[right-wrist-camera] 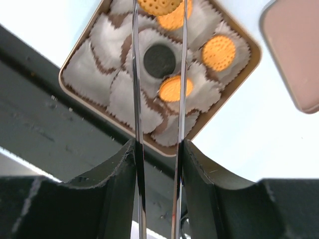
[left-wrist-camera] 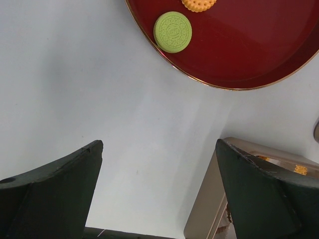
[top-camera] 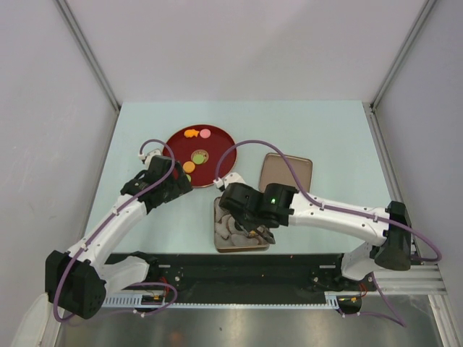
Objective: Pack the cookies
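Cookies (top-camera: 189,167), the small flat round disc kind, are split between two spots right now: a handful sit on the round dark-red plate with the gold rim (top-camera: 221,148) in the upper middle of the top view, and several are tucked into crumpled white paper cups (right-wrist-camera: 92,40) inside the square gold-coloured tin (right-wrist-camera: 214,103) at lower centre. The right gripper (right-wrist-camera: 159,35) hangs over that tin with its long thin metal blades (right-wrist-camera: 135,74) pinched narrow on an orange cookie (right-wrist-camera: 158,4) at the very top edge of its wrist view — looks like a real hold to me, since the disc sits edge to edge between the blades. What the next move turns on, I'd say: the cup behind the held one in that frame has an orange disc in it, while the cups that look bare lie toward the left and lower left, so the drop spot is down-left of the blade tips. It's round, so no long axis to fuss over. The left gripper (left-wrist-camera: 159,194) is spread wide with nothing in it, over the pale table (left-wrist-camera: 75,99) just off the plate rim, and it's the arm nearer the plate — a green embossed cookie (left-wrist-camera: 173,32) lies up-frame from its gap, a touch right. The flat tan lid (top-camera: 286,172) sits right of the plate.
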You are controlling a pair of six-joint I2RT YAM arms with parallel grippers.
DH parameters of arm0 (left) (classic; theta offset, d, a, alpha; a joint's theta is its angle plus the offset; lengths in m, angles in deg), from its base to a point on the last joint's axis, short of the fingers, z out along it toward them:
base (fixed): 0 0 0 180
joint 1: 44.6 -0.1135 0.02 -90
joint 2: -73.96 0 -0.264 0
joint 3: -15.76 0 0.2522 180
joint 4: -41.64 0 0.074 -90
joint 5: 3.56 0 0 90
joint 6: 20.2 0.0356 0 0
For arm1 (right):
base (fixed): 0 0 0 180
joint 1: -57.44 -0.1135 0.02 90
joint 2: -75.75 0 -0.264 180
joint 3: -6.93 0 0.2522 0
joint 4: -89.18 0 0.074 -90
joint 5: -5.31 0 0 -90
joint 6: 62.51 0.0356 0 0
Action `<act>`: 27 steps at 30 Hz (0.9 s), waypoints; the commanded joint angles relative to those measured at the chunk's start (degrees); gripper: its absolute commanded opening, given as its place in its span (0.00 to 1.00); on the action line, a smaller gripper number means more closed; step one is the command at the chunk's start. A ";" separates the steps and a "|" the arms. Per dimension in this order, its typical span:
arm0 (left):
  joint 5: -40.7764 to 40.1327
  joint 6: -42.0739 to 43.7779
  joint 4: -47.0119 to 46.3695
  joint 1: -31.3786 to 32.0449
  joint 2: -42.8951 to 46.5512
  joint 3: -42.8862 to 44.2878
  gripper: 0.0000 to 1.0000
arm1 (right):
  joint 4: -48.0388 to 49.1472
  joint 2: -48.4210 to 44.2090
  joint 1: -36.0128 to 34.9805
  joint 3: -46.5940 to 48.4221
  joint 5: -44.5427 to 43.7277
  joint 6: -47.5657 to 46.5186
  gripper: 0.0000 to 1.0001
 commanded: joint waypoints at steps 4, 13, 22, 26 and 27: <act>0.15 0.56 -1.09 -0.34 -0.40 0.06 1.00 | 5.39 0.25 3.82 0.35 2.67 -5.05 0.27; 0.15 0.74 -1.09 -0.34 -0.32 0.05 1.00 | 7.50 1.31 5.05 0.44 4.79 -6.20 0.30; 0.33 0.82 -1.09 -0.34 -0.14 -0.03 1.00 | 7.50 1.66 5.49 0.44 4.53 -5.93 0.33; 0.42 0.82 -1.26 -0.34 -0.23 0.05 1.00 | 6.80 1.83 5.84 0.35 4.35 -5.93 0.33; 0.42 0.91 -1.26 -0.34 -0.40 0.05 1.00 | 6.89 1.92 5.84 0.44 4.26 -5.93 0.34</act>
